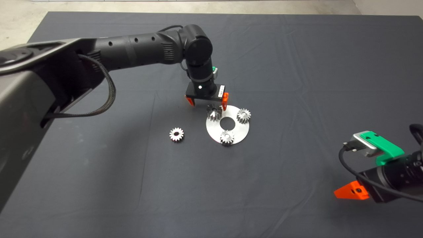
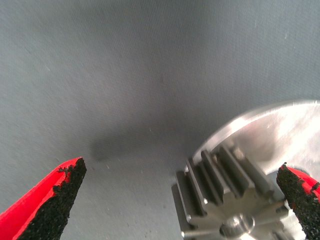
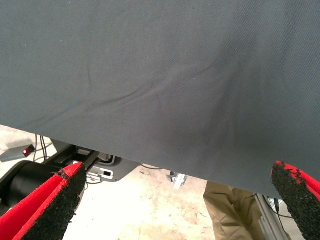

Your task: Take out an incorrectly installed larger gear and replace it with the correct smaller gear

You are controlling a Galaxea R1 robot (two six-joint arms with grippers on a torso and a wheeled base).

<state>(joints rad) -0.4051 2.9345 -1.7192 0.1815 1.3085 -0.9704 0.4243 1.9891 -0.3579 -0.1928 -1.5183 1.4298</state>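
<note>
Step in hand is the removal, grab not made yet. On the mat [image 1: 297, 66], the round plate [image 1: 238, 134] carries three gears. The larger gear [image 1: 214, 113] sits on the plate's rim nearest your left gripper [image 1: 207, 101], which hangs over it, fingers wide, gear off-centre by one pad. Next: centre, lower, close. Right gripper [image 3: 175, 200] is parked wide, well away from the plate. The smaller gear [image 1: 176, 134] lies on the mat, beside the plate.

Dark mat [image 1: 297, 66] covers table. Directly on mat: round silver plate [image 1: 238, 131] near centre; lone smaller gear [image 1: 176, 134] just beside plate, apart from it.
</note>
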